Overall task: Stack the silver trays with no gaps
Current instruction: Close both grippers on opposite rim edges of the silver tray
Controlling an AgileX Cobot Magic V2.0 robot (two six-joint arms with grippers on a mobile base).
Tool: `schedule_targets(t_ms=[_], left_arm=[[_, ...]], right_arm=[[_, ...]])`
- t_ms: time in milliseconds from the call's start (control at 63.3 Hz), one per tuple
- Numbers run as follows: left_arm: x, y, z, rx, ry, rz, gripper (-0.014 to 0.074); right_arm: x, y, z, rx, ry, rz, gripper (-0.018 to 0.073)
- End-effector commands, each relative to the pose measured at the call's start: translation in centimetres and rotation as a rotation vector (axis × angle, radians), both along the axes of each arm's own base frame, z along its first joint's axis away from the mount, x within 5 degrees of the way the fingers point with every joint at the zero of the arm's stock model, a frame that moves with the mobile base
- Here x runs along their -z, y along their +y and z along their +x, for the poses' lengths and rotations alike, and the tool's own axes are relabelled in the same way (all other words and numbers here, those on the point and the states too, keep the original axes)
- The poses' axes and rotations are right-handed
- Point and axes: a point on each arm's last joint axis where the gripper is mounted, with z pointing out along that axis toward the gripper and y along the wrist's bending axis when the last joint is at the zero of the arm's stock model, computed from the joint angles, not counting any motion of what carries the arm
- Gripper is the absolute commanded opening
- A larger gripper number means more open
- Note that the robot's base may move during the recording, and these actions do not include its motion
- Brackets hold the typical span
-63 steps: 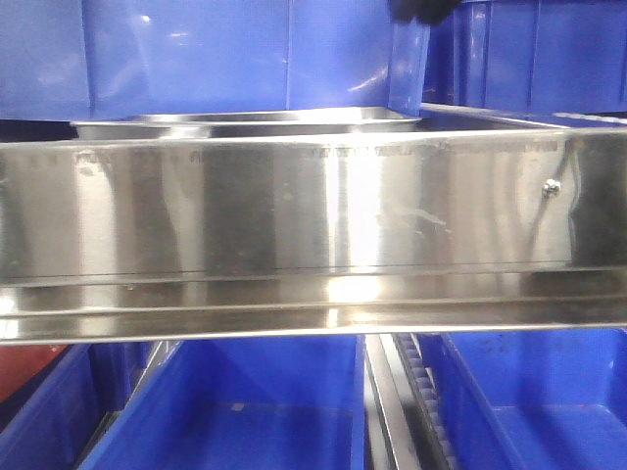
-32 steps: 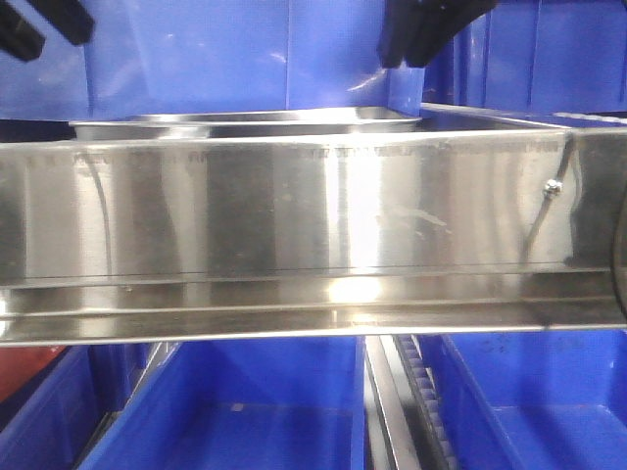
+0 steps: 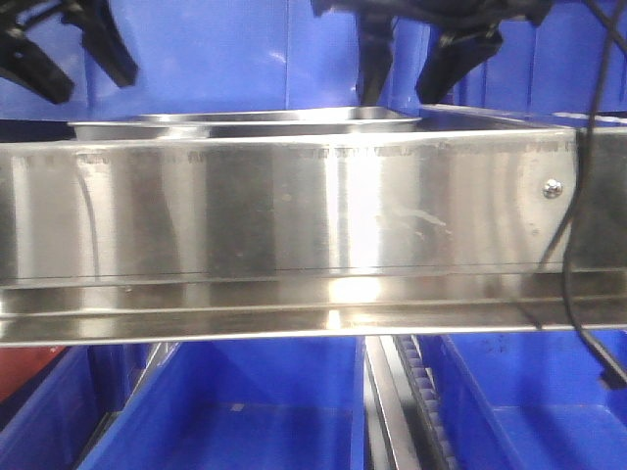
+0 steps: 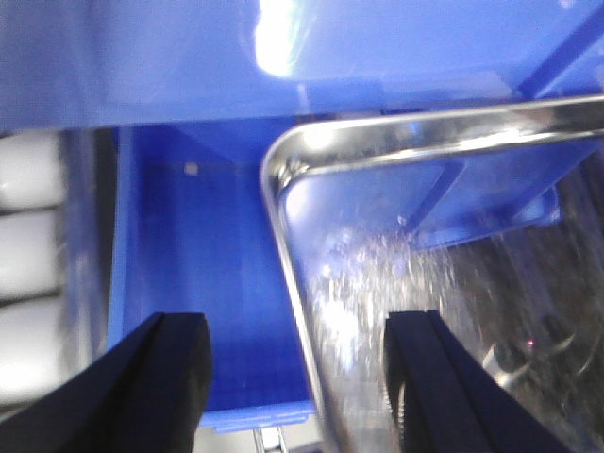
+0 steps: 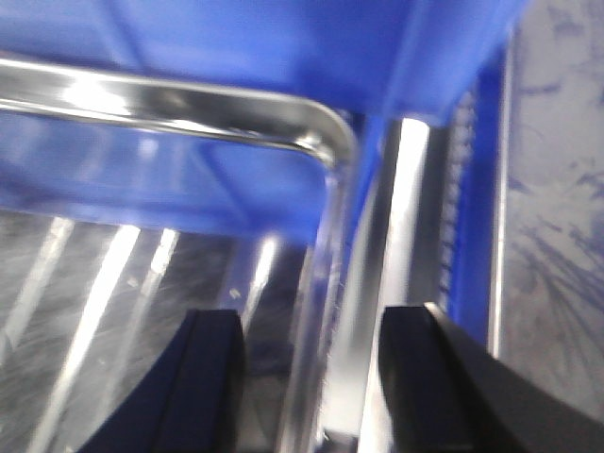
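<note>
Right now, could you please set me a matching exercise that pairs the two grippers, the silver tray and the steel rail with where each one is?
Things:
1. left gripper
2. right gripper
3. silver tray
4. steel rail

Places or states:
A. runs across the whole front view, with a screw head near its right end
B. open, fingers either side of the tray's right rim
C. behind the rail, in front of a blue bin
D. open, fingers either side of the tray's left rim

Pairs: 1-D, 2-B, 3-C, 4-A.

Silver tray behind the rail (bins beneath)
</note>
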Motion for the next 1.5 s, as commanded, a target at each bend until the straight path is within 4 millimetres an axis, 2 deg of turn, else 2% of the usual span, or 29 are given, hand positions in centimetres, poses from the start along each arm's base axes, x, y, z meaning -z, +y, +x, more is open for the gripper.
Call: schedule_targets(t_ms=[0,379,569,648,759,822,933,996,1075,1201,1328,1486], left_arm=[[0.4,-0.4,0.9,0.002,0.026,0.001,0.0318],[2.7,-0.8,2.0,0.016,0.142,0.026,0.0318],[2.9,-0.8,2.1,0.016,0.147,0.027,0.0314],[2.9,-0.8,2.0,0.017,0.154,0.028,0.0287],[3.0,-0.8,2.0,0.018,0.158,0.029,0.0188],[3.0,-0.8,1.9,0.02,0.167,0.031,0.0125],[3.0,-0.8,1.8,0.024,0.176,0.032,0.0002],[3.0,-0.8,1.9,0.023,0.174,0.032,-0.0027],[3.0,-0.8,1.9,0.022,0.17,0.029,-0.0022],[3.0,-0.9,1.9,0.019,0.174,0.015,-0.0022],[2.3,-0.9,1.6,0.019,0.16,0.004,-0.0022],[-0.3,-0.6,0.6,0.016,0.075,-0.016,-0.002]], right_arm=[[-0.3,0.0,0.5,0.002,-0.018,-0.01,0.0235],[1.3,-0.2,1.2,0.014,0.03,-0.039,0.0235],[1.9,-0.1,1.3,0.017,0.059,-0.051,0.0234],[2.0,-0.1,1.2,0.019,0.07,-0.049,0.0233],[2.3,-0.1,1.2,0.023,0.094,-0.051,0.0227],[2.7,-0.1,1.2,0.024,0.112,-0.061,0.0183],[3.4,-0.1,1.2,0.027,0.15,-0.082,0.0006],[3.7,-0.1,1.2,0.028,0.162,-0.088,-0.0088],[3.7,-0.1,1.3,0.028,0.163,-0.089,-0.0076],[3.3,-0.1,1.2,0.031,0.168,-0.092,-0.0081],[2.1,0.1,1.1,0.028,0.154,-0.086,-0.0081],[-0.8,0.4,0.2,0.0,0.043,-0.077,-0.0081]])
